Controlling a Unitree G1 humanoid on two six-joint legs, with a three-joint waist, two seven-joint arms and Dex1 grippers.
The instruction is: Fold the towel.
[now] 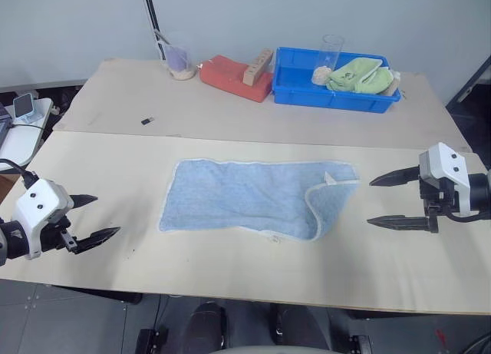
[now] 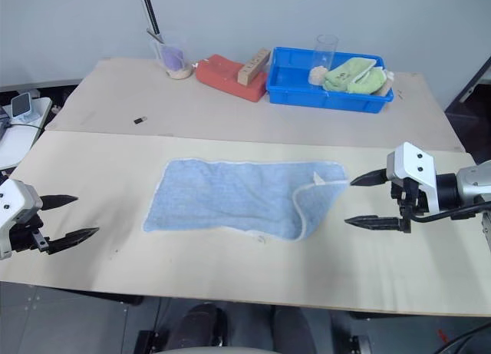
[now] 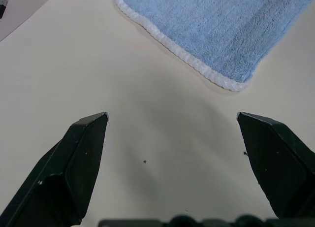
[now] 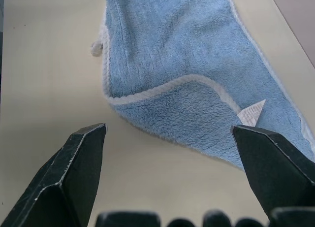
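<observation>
I see the left gripper [image 1: 90, 218] at the lower left of the left eye view, fingers spread wide and holding nothing, apart from the tabletop [image 1: 230, 269]. I see the right gripper [image 1: 395, 200] at the right edge of that view, likewise spread wide and empty, its fingertips pointing toward the frame centre.

The towel [image 1: 245, 196] lies in the middle of the frame between the two grippers, on the near tabletop. It is near the right gripper but apart from it, and well apart from the left gripper. It is light blue terry cloth, roughly rectangular, with a whitish stitched hem. Its right end is folded back over itself, so the hem traces a curved loop there. A small white tag [image 4: 252, 112] shows at that folded end.

In the left wrist view, a rounded towel corner with its white hem sits beyond the spread fingers.

Along the upper part of the frame I see a blue tray [image 1: 295, 89] holding a lime-green cloth [image 1: 359, 75], and a red-orange block [image 1: 230, 76] just left of it.
</observation>
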